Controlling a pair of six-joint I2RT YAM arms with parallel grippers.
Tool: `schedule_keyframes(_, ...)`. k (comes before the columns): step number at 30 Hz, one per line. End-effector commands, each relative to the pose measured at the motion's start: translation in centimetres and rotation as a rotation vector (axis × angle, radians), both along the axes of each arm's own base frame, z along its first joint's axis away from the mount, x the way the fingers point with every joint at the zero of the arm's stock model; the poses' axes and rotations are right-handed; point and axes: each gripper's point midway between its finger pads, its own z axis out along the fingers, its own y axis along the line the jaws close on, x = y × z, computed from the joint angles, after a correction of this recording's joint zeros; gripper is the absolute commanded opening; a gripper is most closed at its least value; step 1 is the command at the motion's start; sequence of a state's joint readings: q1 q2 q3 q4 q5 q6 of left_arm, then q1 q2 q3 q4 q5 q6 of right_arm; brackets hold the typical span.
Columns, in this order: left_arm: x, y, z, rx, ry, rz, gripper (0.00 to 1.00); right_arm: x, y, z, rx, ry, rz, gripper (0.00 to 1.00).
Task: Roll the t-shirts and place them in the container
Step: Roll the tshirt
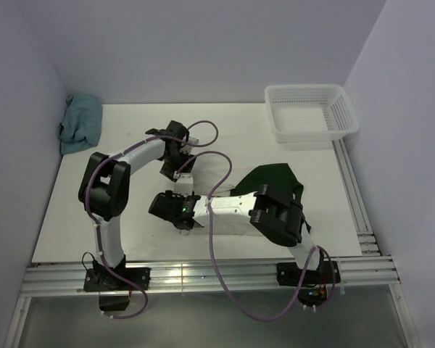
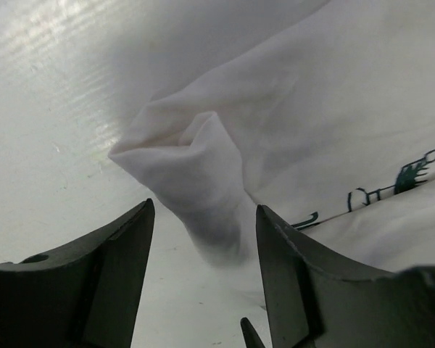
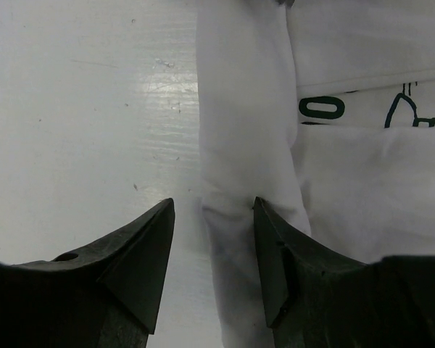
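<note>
Both sets of fingers are spread open right now, gripping nothing: my right fingers [image 3: 130,268] straddle a long folded edge of the t-shirt [image 3: 362,181], and my left fingers [image 2: 109,275] straddle a bunched-up corner of it. The shirt's lying in the middle of the counter [image 1: 239,130] under both arms, green sleeve poking out on the right. Further back, there's a white basket [image 1: 304,89] in the right corner and a teal cloth [image 1: 80,123] on the left.

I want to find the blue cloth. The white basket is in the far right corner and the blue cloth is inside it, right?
Not quite. The white basket is in the far right corner, but the blue cloth isn't inside it. It lies bunched up at the far left corner of the table. The top external view shows this.
</note>
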State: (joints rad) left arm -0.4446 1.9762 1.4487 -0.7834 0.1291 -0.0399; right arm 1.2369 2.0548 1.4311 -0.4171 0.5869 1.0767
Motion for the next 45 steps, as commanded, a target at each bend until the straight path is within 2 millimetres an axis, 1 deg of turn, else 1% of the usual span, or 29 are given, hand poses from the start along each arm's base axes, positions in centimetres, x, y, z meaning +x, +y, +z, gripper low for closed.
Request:
schedule_keyframes(1,2.3,-1.8,3.8,-0.095,-0.094,-0.016,0.63,-1.7,-2.2,-1.9,-0.106,0.049,-0.007,0.56)
schedule_keyframes(5,2.9,-2.0,4.6,-0.157,-0.084,-0.004,0.68,-2.6,-2.7,-2.4,-0.126,0.074,-0.010,0.58)
schedule_keyframes(6,3.1,-1.7,4.8,-0.179,-0.081,0.005,0.68,-2.9,-2.9,-2.6,-0.132,0.082,-0.013,0.58)
schedule_keyframes(8,3.0,-1.8,5.3,-0.236,-0.066,0.006,0.70,-3.1,-3.0,-3.0,-0.142,0.093,-0.013,0.58)
schedule_keyframes(10,3.0,-1.4,5.3,-0.266,-0.053,0.011,0.71,-3.4,-3.1,-3.1,-0.155,0.102,-0.013,0.58)
schedule_keyframes(12,2.6,-1.2,5.0,-0.289,-0.036,0.008,0.72,-3.8,-3.7,-3.6,-0.197,0.112,-0.016,0.58)
schedule_keyframes(13,2.6,-1.0,4.9,-0.298,-0.033,0.013,0.73,-3.7,-3.4,-3.4,-0.195,0.112,-0.022,0.58)
schedule_keyframes(14,2.7,-1.0,4.7,-0.309,-0.034,0.007,0.73,-3.8,-3.6,-3.6,-0.214,0.113,-0.025,0.58)
schedule_keyframes(15,2.2,-1.0,4.5,-0.338,-0.010,0.004,0.73,-4.0,-4.1,-3.7,-0.237,0.118,-0.031,0.58)
schedule_keyframes(17,2.1,-1.1,4.3,-0.369,-0.007,-0.001,0.74,-3.9,-4.0,-3.9,-0.250,0.121,-0.034,0.58)
schedule_keyframes(21,1.1,-1.1,3.3,-0.433,0.028,-0.002,0.75,-4.1,-4.2,-4.3,-0.260,0.130,-0.047,0.56)
schedule_keyframes(23,0.7,-1.3,3.4,-0.476,0.044,-0.007,0.75,-4.2,-4.3,-4.7,-0.265,0.139,-0.048,0.53)
schedule_keyframes(24,0.8,-1.0,3.4,-0.492,0.046,0.002,0.75,-4.3,-4.7,-5.2,-0.286,0.144,-0.053,0.51)
schedule_keyframes(27,1.1,-0.4,3.8,-0.523,0.047,0.017,0.75,-4.2,-4.9,-5.4,-0.311,0.146,-0.052,0.39)
schedule_keyframes(28,1.2,-0.3,4.0,-0.528,0.043,0.019,0.74,-4.2,-4.7,-5.5,-0.317,0.146,-0.052,0.32)
schedule_keyframes(30,1.4,0.0,4.2,-0.534,0.035,0.027,0.74,-4.1,-4.8,-5.6,-0.332,0.146,-0.043,0.28)
schedule_keyframes(31,1.4,0.1,4.5,-0.536,0.031,0.027,0.74,-4.1,-4.6,-5.6,-0.333,0.147,-0.038,0.25)
schedule_keyframes(33,1.5,0.3,4.8,-0.540,0.021,0.032,0.74,-4.0,-4.3,-5.5,-0.327,0.143,-0.037,0.23)
schedule_keyframes(34,1.6,0.4,5.1,-0.545,0.016,0.033,0.74,-4.0,-4.4,-5.3,-0.314,0.140,-0.038,0.19)
schedule_keyframes(35,1.5,0.5,5.2,-0.552,0.015,0.033,0.74,-3.9,-3.4,-5.2,-0.253,0.142,-0.029,0.18)
schedule_keyframes(36,1.7,0.7,5.6,-0.557,0.005,0.037,0.74,-4.3,-4.3,-6.0,-0.249,0.153,-0.023,0.17)
schedule_keyframes(37,1.7,0.7,5.8,-0.563,0.001,0.036,0.73,-4.3,-4.0,-5.9,-0.200,0.157,-0.019,0.13)
schedule_keyframes(38,1.7,0.9,5.8,-0.565,-0.013,0.014,0.73,-3.8,-1.8,-4.0,-0.050,0.130,-0.008,0.13)
schedule_keyframes(39,1.8,1.0,6.2,-0.580,-0.019,0.009,0.73,-4.5,-3.1,-5.3,-0.033,0.167,0.007,0.13)
schedule_keyframes(41,1.6,1.1,6.4,-0.592,-0.020,-0.005,0.74,-4.3,-2.7,-4.9,0.072,0.169,0.013,0.12)
schedule_keyframes(42,1.4,0.9,6.6,-0.614,-0.015,-0.015,0.74,-3.7,-0.9,-2.7,0.206,0.143,0.026,0.12)
schedule_keyframes(43,1.2,0.8,6.7,-0.624,-0.015,-0.031,0.74,-3.9,-2.1,-3.7,0.220,0.169,0.024,0.12)
schedule_keyframes(44,1.0,0.8,6.8,-0.633,-0.010,-0.038,0.74,-3.4,-1.1,-2.6,0.307,0.148,0.029,0.12)
schedule_keyframes(45,0.8,0.6,7.0,-0.645,-0.006,-0.045,0.75,-3.5,-1.9,-2.8,0.331,0.155,0.019,0.12)
